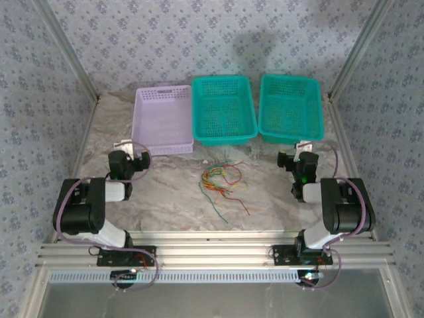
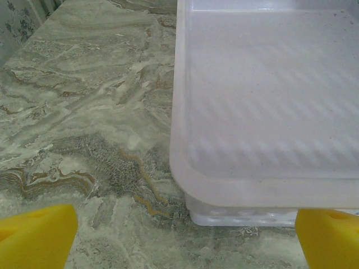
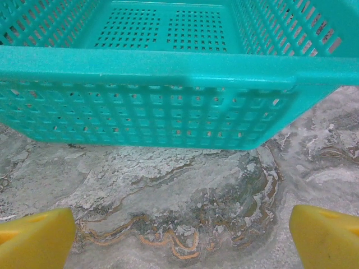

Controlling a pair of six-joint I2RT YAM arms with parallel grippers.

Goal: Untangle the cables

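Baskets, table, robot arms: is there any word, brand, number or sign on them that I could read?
No readable text anywhere. The lilac plastic basket, the middle teal mesh plastic basket, the right teal mesh plastic basket and the marbled stone-look table bear no lettering. Any marking on the black arms is too small to tell.

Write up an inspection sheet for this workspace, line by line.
Surface: marbled table, dry and unmarked.
Job's things: thin coloured cables, red, yellow and green, in one tangle at mid-table, touched by neither claw.
Clutter: lilac tray, middle teal basket and right teal basket in a row at the far edge, all empty.
Claws: left claw open, facing the lilac tray; right claw open, facing the right teal basket.
Cables: purplish arm cables looped along both arms.
Surroundings: patterned walls, metal frame posts.
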